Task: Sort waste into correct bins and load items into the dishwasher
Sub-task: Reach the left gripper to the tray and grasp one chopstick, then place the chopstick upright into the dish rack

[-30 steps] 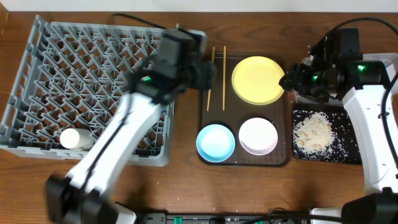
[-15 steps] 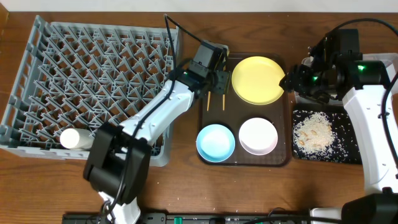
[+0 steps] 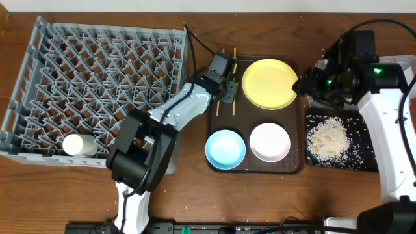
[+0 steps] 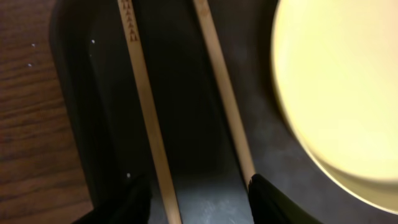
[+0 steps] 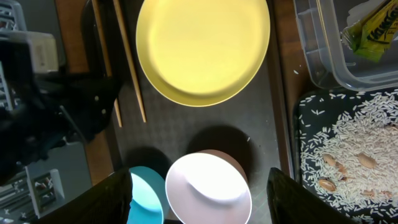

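Note:
Two wooden chopsticks (image 4: 146, 112) lie side by side at the left end of the dark brown serving tray (image 3: 294, 130). My left gripper (image 3: 226, 91) is low over them, open, its fingers (image 4: 134, 205) straddling only the left stick. The yellow plate (image 3: 270, 83), light blue bowl (image 3: 225, 148) and white bowl (image 3: 270, 142) sit on the same tray. My right gripper (image 3: 304, 84) hovers open and empty at the plate's right edge. In the right wrist view the white bowl (image 5: 208, 180) shows between its fingers. The white cup (image 3: 77, 144) lies in the grey dish rack (image 3: 97, 84).
The clear tub (image 5: 336, 56) holds the green-and-orange wrapper (image 5: 373, 25). The black tray (image 3: 364, 140) holds the rice scraps (image 3: 328, 136). Both stand right of the brown tray, partly under my right arm. The rack fills the table's left side.
My left arm has swung right from the rack's edge and come down over the chopsticks. My right arm has not moved.

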You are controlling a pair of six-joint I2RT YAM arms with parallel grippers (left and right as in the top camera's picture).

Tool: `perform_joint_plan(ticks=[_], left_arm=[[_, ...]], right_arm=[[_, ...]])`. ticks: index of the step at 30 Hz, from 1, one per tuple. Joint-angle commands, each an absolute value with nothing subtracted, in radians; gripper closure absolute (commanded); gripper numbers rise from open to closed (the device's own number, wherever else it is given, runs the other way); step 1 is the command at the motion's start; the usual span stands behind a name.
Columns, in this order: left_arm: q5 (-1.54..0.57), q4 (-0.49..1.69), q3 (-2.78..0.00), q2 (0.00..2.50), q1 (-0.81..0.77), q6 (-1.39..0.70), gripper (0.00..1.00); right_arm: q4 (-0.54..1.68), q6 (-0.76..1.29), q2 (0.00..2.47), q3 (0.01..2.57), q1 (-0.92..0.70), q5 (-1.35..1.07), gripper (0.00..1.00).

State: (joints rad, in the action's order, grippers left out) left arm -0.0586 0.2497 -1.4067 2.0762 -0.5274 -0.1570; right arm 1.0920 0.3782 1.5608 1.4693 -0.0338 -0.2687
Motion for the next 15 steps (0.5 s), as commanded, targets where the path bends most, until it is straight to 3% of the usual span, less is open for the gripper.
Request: perform_joint_plan(ticks=[1, 5, 8, 15], left_arm=[[-0.029, 0.241, -1.414, 2.109, -0.527, -0.147, 0.51], [-0.029, 0.237, -1.414, 2.149, -0.527, -0.147, 0.53], [-0.029, 0.239, -1.414, 2.171, -0.527, -0.147, 0.60], [-0.030, 0.252, -1.414, 2.147, -0.527, -0.147, 0.86]], right_arm=[[1.093, 0.366, 1.554, 1.475, -0.041, -0.259, 0.33], [1.093, 0.366, 1.554, 1.475, -0.041, -0.259, 0.33], [1.094, 0.365, 1.554, 1.475, -0.041, -0.259, 0.33], [1.096, 0.365, 1.554, 1.475, -0.041, -0.259, 0.30]])
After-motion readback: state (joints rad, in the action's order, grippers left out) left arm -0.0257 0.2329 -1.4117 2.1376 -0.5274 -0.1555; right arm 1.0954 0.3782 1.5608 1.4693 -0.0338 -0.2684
